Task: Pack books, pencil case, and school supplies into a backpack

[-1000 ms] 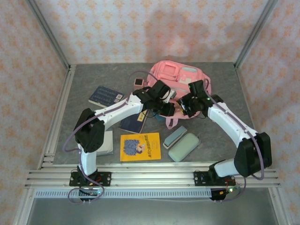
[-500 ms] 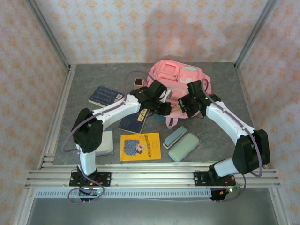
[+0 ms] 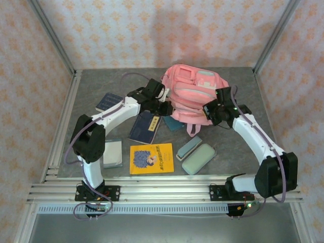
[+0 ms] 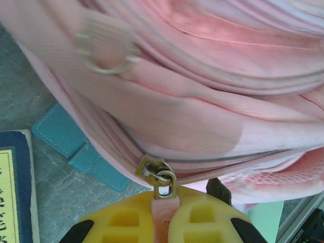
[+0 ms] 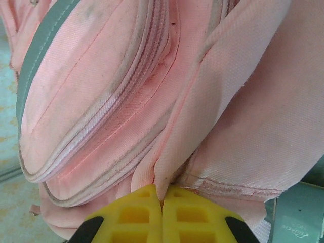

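Far centre of table [image 3: 248, 83]: your backpack [image 3: 195, 96] sits bunched up.
Left gripper [image 4: 164, 223]: you have it clamped on the zipper pull [image 4: 163, 189].
Right gripper [image 5: 162, 202]: pinching a fold of the backpack's fabric.
Near edge: yellow book [image 3: 151, 158] and pencil case [image 3: 198, 158] lie flat, apart from the backpack.

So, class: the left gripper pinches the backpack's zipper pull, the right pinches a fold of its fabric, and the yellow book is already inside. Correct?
No. The yellow book is not inside the backpack: the top external view shows it lying on the table. The left gripper on the zipper pull and the right gripper on the fabric fold are as stated.
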Motion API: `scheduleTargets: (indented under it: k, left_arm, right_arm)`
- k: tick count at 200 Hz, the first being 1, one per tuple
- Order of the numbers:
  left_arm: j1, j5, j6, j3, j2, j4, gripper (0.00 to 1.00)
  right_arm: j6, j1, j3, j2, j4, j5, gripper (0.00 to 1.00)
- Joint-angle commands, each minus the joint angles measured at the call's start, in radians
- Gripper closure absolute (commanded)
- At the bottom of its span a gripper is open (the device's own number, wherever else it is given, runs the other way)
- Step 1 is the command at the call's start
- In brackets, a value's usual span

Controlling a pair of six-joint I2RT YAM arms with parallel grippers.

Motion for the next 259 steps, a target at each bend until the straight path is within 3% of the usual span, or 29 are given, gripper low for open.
scheduleTargets:
  k: [1, 56, 107, 133, 160, 200, 259]
  left_arm:
    - [0.057, -0.071, -0.006, 0.068, 0.031, -0.024, 1.00]
    - [0.122, -0.078, 0.011, 0.186, 0.174, -0.035, 1.00]
    - [0.185, -0.051, 0.020, 0.313, 0.292, -0.057, 1.00]
    - [0.181, 0.018, 0.034, 0.440, 0.380, -0.112, 0.94]
    - [0.170, -0.008, 0.078, 0.565, 0.449, -0.204, 0.89]
    - [0.193, -0.089, 0.086, 0.695, 0.539, -0.309, 0.84]
    - [0.193, -0.042, 0.104, 0.842, 0.578, -0.369, 0.67]
  right_arm:
    - [-0.129, -0.084, -0.033, -0.066, -0.024, 0.037, 1.00]
    - [-0.273, -0.176, -0.082, -0.166, 0.065, -0.111, 1.00]
    - [-0.289, -0.186, -0.082, -0.190, 0.076, -0.144, 1.00]
    - [-0.205, -0.186, -0.114, -0.189, 0.141, -0.197, 1.00]
    - [-0.116, -0.138, -0.150, -0.203, 0.197, -0.198, 1.00]
    - [-0.128, -0.102, -0.125, -0.246, 0.120, -0.129, 1.00]
    - [-0.073, -0.087, -0.133, -0.244, 0.125, -0.104, 1.00]
